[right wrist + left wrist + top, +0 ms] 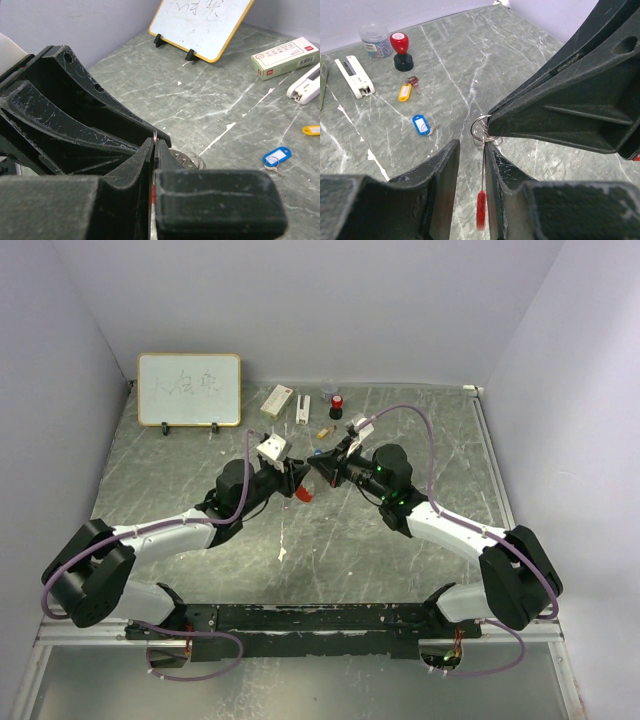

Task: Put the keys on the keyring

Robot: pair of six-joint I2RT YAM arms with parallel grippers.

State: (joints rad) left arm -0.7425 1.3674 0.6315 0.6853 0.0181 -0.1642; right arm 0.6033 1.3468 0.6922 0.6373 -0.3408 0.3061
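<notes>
Grey, white-veined desk (180, 490), boxed in by pale lilac walls (300, 300). Propped upright on two black feet at the far left: yellow-framed whiteboard (190, 390). To its right along the far side: white box with a red mark (277, 400), white stapler (302, 408), clear jar of paper clips (374, 35), red-and-black stamp (400, 50).

Over the middle of the desk, tip to tip: both arms. Right end effector (154, 146): clamped fully shut, nipping the silvery ring of the keyring (473, 132) at its very tip. Dangling straight down from that ring on a thin line: red tag (481, 210), blurred in the left wrist view. Cannot tell whether it touches the desk.

Left end effector (472, 147): partly open, with only a narrow gap. Fingers (447, 185) stand on either side of the line and tag, just below the ring. No firm grip visible; contact with the tag unclear.

Neither key on the ring. Lying flat on the desk just far of the two end effectors: blue-headed key (421, 124) nearer to them, yellow-headed key (405, 92) beyond it, toward the stamp. Near each other but not touching, and both apart from the keyring.
</notes>
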